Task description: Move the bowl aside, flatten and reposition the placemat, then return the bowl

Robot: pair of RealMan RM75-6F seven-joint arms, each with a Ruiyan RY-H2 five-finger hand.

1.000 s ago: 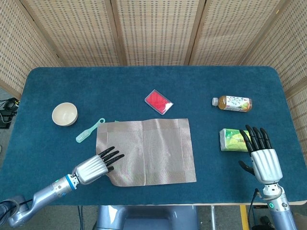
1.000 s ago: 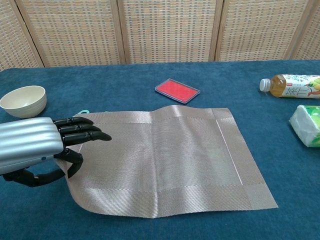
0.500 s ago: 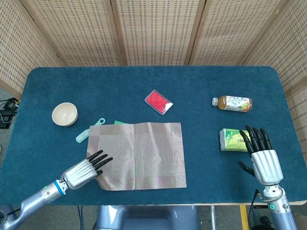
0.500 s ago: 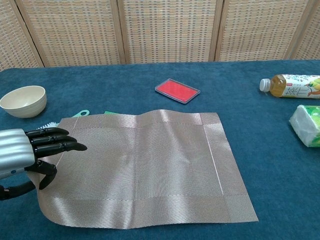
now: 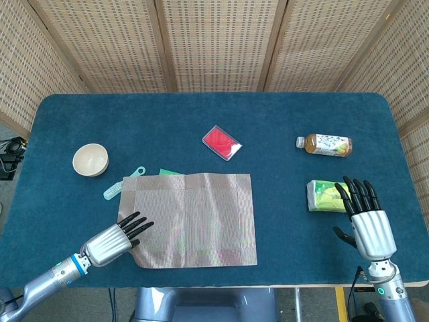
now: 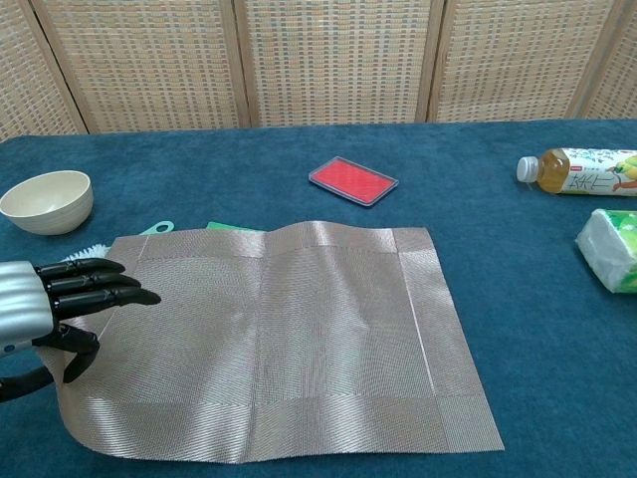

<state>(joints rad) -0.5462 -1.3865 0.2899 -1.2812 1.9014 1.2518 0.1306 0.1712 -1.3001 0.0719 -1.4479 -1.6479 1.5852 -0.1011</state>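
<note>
The left hand [image 5: 115, 239] lies flat, fingers extended, with its thumb and a finger pinching the placemat's [image 5: 191, 218] left edge. The right hand [image 5: 365, 221] rests with fingers apart and empty beside a tissue pack [image 5: 324, 195]. The bowl [image 5: 90, 159] sits apart on the tabletop [image 5: 281, 127], up-left of the placemat.

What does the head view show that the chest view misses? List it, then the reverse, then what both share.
Only the head view shows the right hand, open beside the green packet, and all of the table's edges.

Only the chest view shows the placemat rippling up along its far edge, and a side-on look at the bowl.

Both show the left hand at the placemat's left edge, the bowl, the brush, the red case, the bottle and the packet.
</note>
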